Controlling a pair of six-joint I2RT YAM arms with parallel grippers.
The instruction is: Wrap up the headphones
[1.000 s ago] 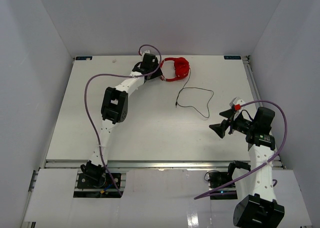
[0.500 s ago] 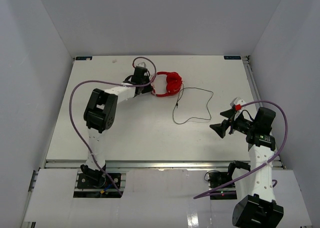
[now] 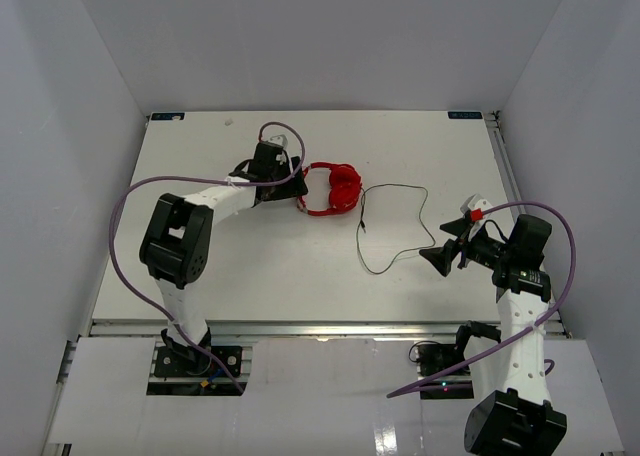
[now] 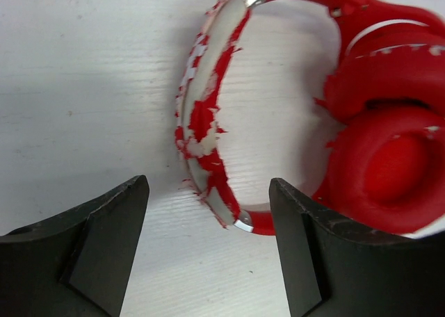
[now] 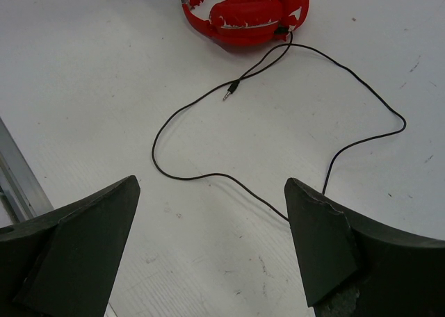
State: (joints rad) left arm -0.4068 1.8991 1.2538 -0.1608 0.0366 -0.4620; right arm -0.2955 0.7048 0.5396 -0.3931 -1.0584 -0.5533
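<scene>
Since the earlier view, the headphones (image 3: 335,188) have shifted from the far edge of the table (image 3: 250,266) toward its middle. The left arm has folded back with them, and the right arm has kept its place. The cable (image 5: 155,152) has re-formed into a wider loop that now reaches closer to the right gripper (image 3: 440,259).

**Current state.** The left gripper (image 4: 208,192) has its fingers apart. The worn headband sits in the gap just ahead of the tips, and nothing is clamped. The right gripper is also spread wide and empty, and it hovers over the near part of the cable loop. The headphones lie flat on the table, ear cups together, with the plug (image 5: 228,91) lying free beside them.

**Hazards, as judged from here.**
- Closing on the thin, flaking band at one end may let the headphones pivot or slip out, because the cups carry the weight on the other side.
- Any further drag would probably pull the loose cable along unevenly, so it could kink or slide out of the right gripper's reach.
- A descent by the right gripper onto the flat cable could scrape the table and miss so thin a strand.
</scene>
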